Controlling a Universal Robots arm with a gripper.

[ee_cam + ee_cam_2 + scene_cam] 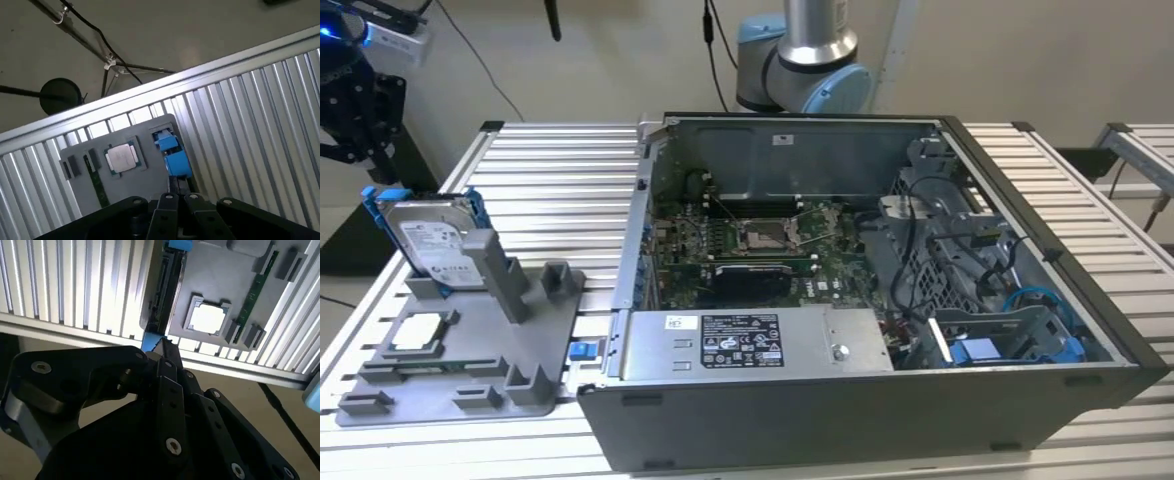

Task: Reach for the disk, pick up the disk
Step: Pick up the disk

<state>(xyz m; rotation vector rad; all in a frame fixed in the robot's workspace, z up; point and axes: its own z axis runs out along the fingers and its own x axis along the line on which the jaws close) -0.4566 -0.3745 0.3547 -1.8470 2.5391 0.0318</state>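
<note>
Upright disk [430,240], just ahead of pincer [164,345]

disk [430,232]: foot hidden behind a fixture [480,345] post in the exterior view
gripper [163,342]: body cut off by the frame edge in both wrist views
arm [809,55]: upper links cut off, base hidden behind case [854,420]
</note>
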